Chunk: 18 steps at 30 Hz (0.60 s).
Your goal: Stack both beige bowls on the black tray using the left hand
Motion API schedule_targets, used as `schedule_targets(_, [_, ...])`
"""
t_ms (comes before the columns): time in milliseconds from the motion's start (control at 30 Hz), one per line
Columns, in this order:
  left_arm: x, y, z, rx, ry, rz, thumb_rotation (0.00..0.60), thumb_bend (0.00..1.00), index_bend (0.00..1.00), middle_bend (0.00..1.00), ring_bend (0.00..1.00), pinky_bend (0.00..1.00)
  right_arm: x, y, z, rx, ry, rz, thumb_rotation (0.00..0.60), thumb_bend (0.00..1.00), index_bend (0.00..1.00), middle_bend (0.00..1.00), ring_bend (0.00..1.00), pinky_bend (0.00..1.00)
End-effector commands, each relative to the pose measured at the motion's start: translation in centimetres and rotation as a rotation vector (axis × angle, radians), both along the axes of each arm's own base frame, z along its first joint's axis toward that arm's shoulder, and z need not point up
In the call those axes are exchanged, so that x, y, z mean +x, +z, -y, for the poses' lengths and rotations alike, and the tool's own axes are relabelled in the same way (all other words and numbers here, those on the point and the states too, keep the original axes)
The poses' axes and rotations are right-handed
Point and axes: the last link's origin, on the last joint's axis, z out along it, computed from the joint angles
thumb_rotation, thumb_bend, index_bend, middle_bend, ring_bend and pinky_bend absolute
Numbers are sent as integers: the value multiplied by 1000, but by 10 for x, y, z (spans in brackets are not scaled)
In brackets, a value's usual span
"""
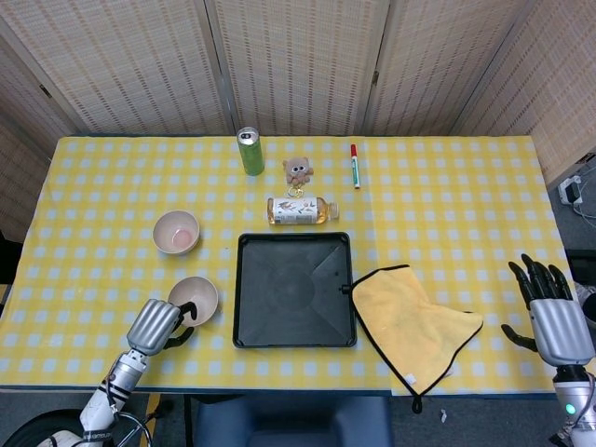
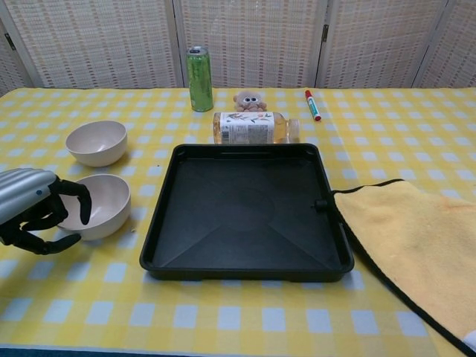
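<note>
While the left hand (image 2: 33, 210) closes over the near bowl (image 2: 100, 204)'s rim

Fingers hook inside, thumb below, seemingly readying a lift; the black tray (image 2: 245, 214) waits just beyond, the second bowl (image 2: 97, 142) farther ahead.

Checked table (image 1: 447, 186); tray (image 1: 293, 290), bowls (image 1: 176, 231)

no readable text, bottle (image 2: 253, 127) label print too small, green can (image 2: 199, 79) unmarked

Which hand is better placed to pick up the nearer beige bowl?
Left. The left hand is already at the nearer beige bowl, fingers over its rim; the right hand is beyond the yellow cloth.
</note>
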Motion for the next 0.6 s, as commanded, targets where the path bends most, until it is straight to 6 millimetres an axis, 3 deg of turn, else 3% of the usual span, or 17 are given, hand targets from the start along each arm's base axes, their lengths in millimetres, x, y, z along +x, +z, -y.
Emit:
schedule_targets(33, [0,0,-1,3,3,1,600,419,594,1000,1000,1000,0,1,0,-7,-1,2,600,214,0,0,0,0])
schedule_targets(333, [-2,4,-2,12,2,-3,600,441,606,1000,1000,1000,0,1,0,-6,1,1,600,214,0,0,0,0])
schedule_targets(600, [4,25,-10,100,-31,-11,600,442,612,1000,1000,1000,0,0,0,-2,3,-1,600,214,0,0,0,0])
